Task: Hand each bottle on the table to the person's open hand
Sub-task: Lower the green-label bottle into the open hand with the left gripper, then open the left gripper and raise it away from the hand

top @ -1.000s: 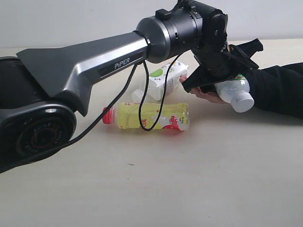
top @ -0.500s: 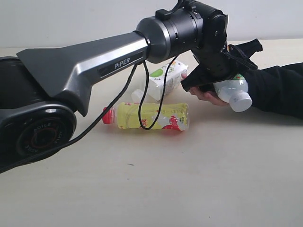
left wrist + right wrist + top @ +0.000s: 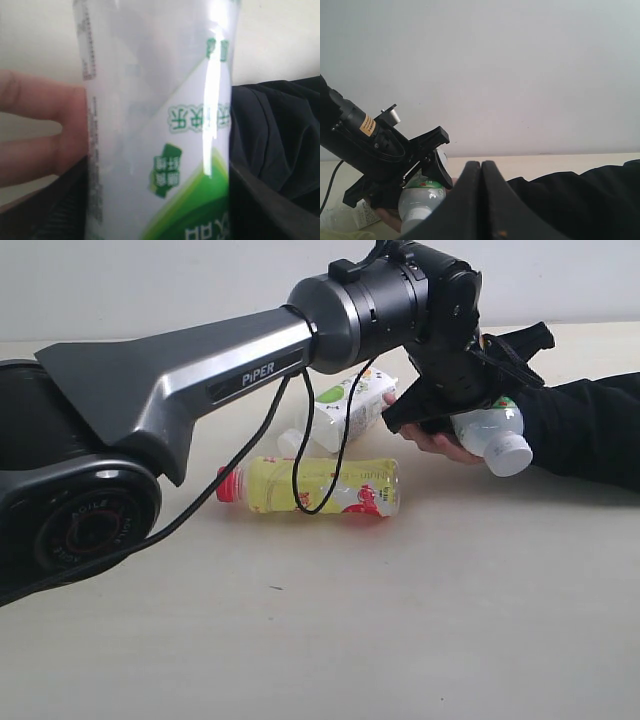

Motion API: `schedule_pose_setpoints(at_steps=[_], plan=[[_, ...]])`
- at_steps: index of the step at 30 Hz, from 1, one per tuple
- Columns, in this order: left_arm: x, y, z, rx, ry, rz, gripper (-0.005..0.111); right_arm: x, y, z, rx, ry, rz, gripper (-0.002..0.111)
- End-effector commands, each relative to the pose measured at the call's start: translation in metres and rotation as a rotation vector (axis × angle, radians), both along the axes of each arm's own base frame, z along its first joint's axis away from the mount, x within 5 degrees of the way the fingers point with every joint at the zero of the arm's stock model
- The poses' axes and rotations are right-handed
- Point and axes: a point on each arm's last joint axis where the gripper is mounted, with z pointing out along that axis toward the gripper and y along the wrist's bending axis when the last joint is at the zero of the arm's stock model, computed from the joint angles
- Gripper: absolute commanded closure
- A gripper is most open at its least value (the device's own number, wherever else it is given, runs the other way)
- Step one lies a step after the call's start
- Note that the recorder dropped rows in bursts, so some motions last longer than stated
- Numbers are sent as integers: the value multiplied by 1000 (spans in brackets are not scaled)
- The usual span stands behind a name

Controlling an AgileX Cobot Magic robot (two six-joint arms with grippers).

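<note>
Bottle count: three in view. One was the green-white bottle, one the yellow bottle, one the squarish white bottle.
Hand count: one, the person's open hand, on an arm in a black sleeve.
Gripper count: two, the left gripper and the right gripper.
Change against one second earlier: the left gripper and the green-white bottle sat in almost the same place.
Change against half a second earlier: none could be made out.
Other bottles, change: the yellow bottle and the squarish white bottle lay where they had lain.
Green-white bottle, look: clear body, green and white label with green characters, white cap pointing down and toward the camera in the exterior view.
Green-white bottle, place: clamped in the left gripper, tilted, directly above the person's open hand and off the table.
Hand contact: in the left wrist view the hand was behind the bottle, two fingers stretching out to the left, away from it.
Left gripper, state: closed around the green-white bottle, a dark jaw on each side of the body.
Right gripper, state: jaws pressed together, nothing between them, raised clear of the bottles.
Yellow bottle, place: on its side on the table, red cap toward the left of the exterior view.
Squarish white bottle, place: on the table behind the yellow bottle, partly hidden by the left arm.
</note>
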Motion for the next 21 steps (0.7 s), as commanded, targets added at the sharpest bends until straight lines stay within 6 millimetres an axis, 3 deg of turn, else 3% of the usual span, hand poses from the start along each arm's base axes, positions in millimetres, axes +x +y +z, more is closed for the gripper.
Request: schedule_pose_setpoints(at_steps=[1,7,13,21], plan=[[3,1,5,-11,-23,4,46,0,-1,0,-1,-15,-8,108],[3,1,6,-13,-24,4,44,0,-1,0,-1,-15,-8,108],[2,2,5,-18,0,32,21,0,-1,0,-1,-15,-8,108],[2,2,6,-21,0,34,22,0,-1,0,-1,-15,-8,108]])
